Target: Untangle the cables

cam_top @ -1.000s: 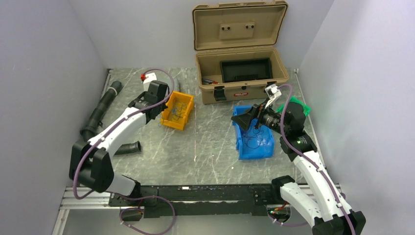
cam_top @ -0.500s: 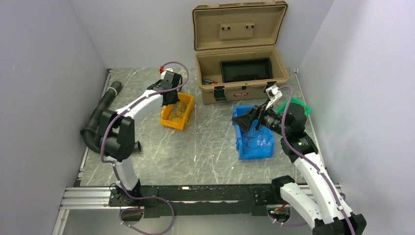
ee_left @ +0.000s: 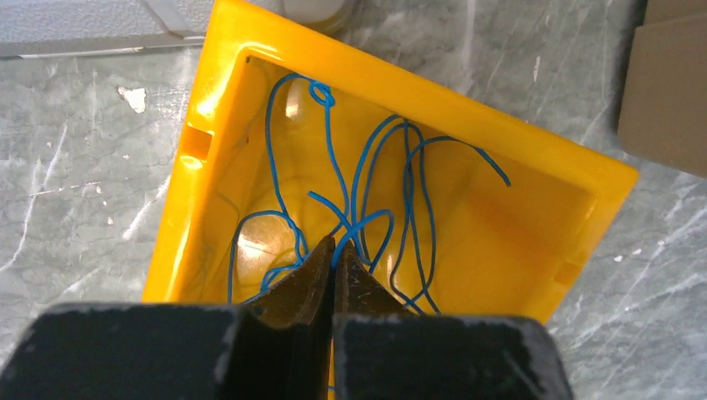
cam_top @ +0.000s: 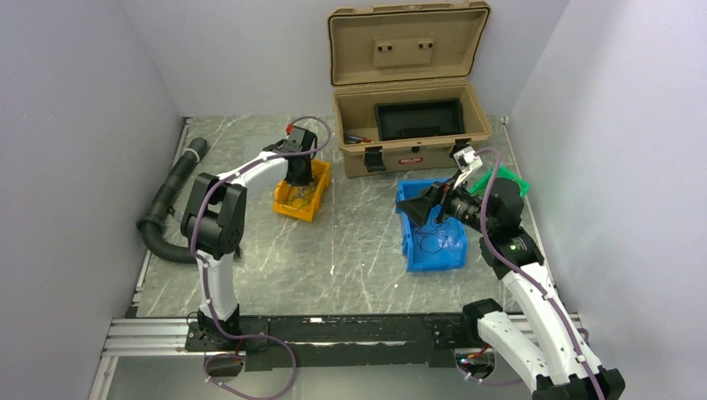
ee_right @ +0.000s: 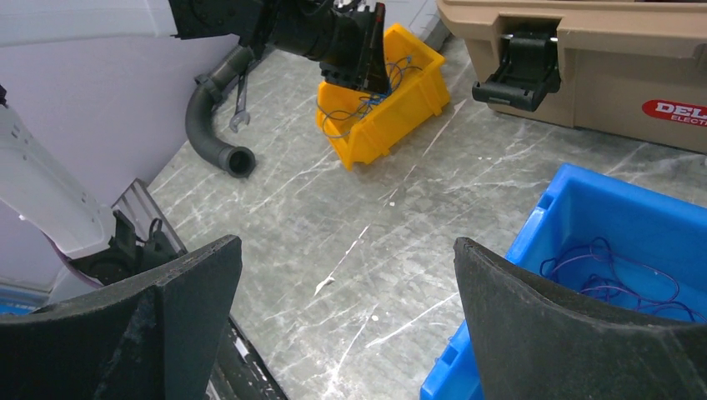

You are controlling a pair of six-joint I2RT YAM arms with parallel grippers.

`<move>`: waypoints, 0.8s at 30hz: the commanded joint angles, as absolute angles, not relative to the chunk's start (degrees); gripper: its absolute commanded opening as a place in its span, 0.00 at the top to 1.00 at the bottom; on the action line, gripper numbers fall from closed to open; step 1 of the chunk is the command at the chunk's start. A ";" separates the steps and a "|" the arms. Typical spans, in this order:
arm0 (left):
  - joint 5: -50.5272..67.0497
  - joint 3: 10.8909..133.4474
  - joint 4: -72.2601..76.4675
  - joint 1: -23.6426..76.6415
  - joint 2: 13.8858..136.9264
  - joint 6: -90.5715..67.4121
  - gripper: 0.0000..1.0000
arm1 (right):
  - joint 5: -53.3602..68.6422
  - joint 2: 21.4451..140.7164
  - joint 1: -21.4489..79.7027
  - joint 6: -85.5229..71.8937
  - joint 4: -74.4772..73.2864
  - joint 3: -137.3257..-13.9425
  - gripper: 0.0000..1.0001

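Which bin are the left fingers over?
The yellow bin, holding blue cables; the shut left fingers point into it. The blue bin sits by the right arm.

Yellow rectangular plastic bin (ee_left: 417, 92); thin blue wires (ee_left: 407, 192) seen inside. Blue rectangular plastic bin (ee_right: 617, 217); thin dark purple wires (ee_right: 600, 267) seen inside. Grey stone-look tabletop (cam_top: 358, 250) marbled with white veins. Tan hard plastic case (cam_top: 408, 158); black latch (ee_right: 521, 67); red label (ee_right: 675, 112), white lettering. Black corrugated hose (cam_top: 167, 196). Black left tool (ee_left: 333, 250), black right tool (ee_right: 346, 246). White robot arm links (cam_top: 534, 292), black joints.
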State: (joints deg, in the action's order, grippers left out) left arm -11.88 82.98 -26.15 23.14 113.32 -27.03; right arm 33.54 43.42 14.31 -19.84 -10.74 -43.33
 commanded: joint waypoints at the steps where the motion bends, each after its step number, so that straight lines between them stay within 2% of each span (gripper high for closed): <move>1: -8.07 88.44 -29.97 22.76 112.20 -24.12 0.90 | 33.60 42.88 14.49 -18.83 -10.21 -44.92 0.00; 8: -9.04 87.39 -30.83 22.76 105.81 -21.56 0.61 | 33.89 42.78 14.48 -19.11 -9.51 -44.60 0.00; 14: -10.18 87.50 -32.76 22.59 102.51 -20.30 0.53 | 34.27 42.76 14.50 -19.33 -9.31 -44.56 0.00; 24: -7.12 79.89 -32.51 22.61 92.57 -18.50 0.28 | 34.20 42.37 14.48 -19.28 -9.59 -44.65 0.00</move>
State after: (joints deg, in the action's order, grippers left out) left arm -9.61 84.38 -32.29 22.76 98.30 -19.59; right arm 33.54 43.38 14.31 -19.66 -10.72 -43.33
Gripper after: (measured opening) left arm 0.676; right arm 0.997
